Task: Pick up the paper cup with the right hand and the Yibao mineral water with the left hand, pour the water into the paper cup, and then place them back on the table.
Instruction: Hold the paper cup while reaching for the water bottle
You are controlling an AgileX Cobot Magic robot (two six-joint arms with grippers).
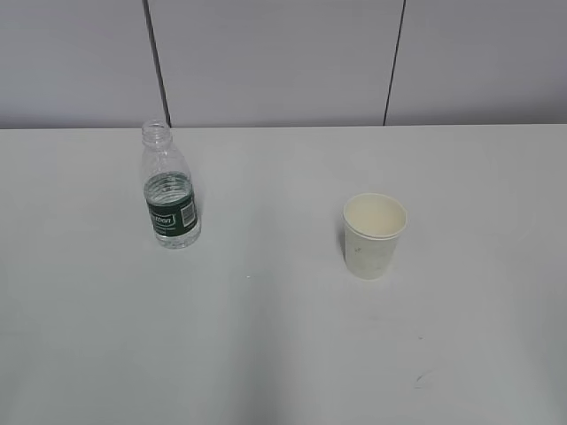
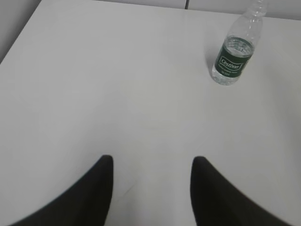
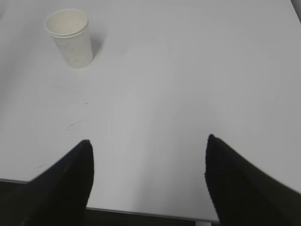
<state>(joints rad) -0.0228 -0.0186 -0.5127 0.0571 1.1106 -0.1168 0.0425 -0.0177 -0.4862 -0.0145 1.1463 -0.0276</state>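
Observation:
The Yibao mineral water [image 1: 170,197] stands upright and capless on the white table [image 1: 266,336], left of centre; it also shows far upper right in the left wrist view [image 2: 233,52]. The paper cup [image 1: 373,235] stands upright right of centre and looks empty; it shows at the upper left of the right wrist view [image 3: 70,37]. My left gripper [image 2: 151,162] is open and empty, well short of the bottle. My right gripper [image 3: 148,146] is open and empty, near the table's front edge, far from the cup. Neither arm shows in the exterior view.
A grey panelled wall [image 1: 283,53] runs behind the table's back edge. The table's front edge [image 3: 150,213] lies just under my right gripper. A few small dark marks [image 3: 75,124] dot the tabletop near the cup.

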